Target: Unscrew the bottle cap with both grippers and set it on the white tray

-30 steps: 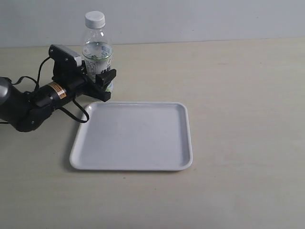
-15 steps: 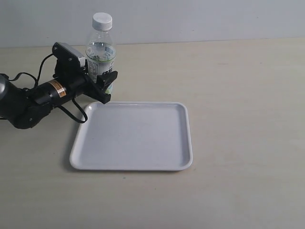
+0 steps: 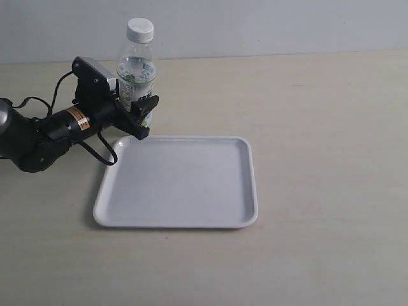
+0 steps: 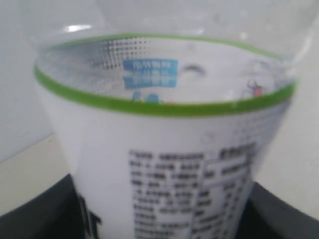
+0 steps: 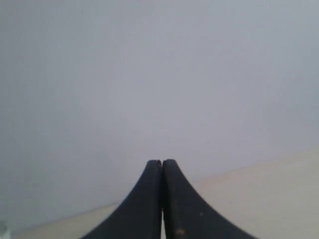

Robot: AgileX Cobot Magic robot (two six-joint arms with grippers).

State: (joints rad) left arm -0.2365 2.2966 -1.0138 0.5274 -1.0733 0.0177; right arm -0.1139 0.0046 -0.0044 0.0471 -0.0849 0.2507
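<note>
The clear bottle (image 3: 136, 73) with a white-and-green label stands at the back left of the table, tilted slightly right, its white ribbed cap (image 3: 140, 30) still on the neck. My left gripper (image 3: 137, 108), black with a grey-white box and orange label, is shut on the bottle's lower body. In the left wrist view the bottle's label (image 4: 169, 164) fills the frame between the dark jaws. The white tray (image 3: 178, 182) lies in front of the bottle, nothing on it. In the right wrist view my right gripper (image 5: 162, 167) is shut on nothing, facing a grey wall; it does not show in the exterior view.
A black cable (image 3: 102, 150) loops from the left arm near the tray's back left corner. The beige table (image 3: 319, 127) stretches right of the tray, with a grey wall (image 3: 255, 25) behind it.
The left gripper has carried the bottle slightly to the right and tipped it a little; the cap now sits further right and lower than one second ago.
</note>
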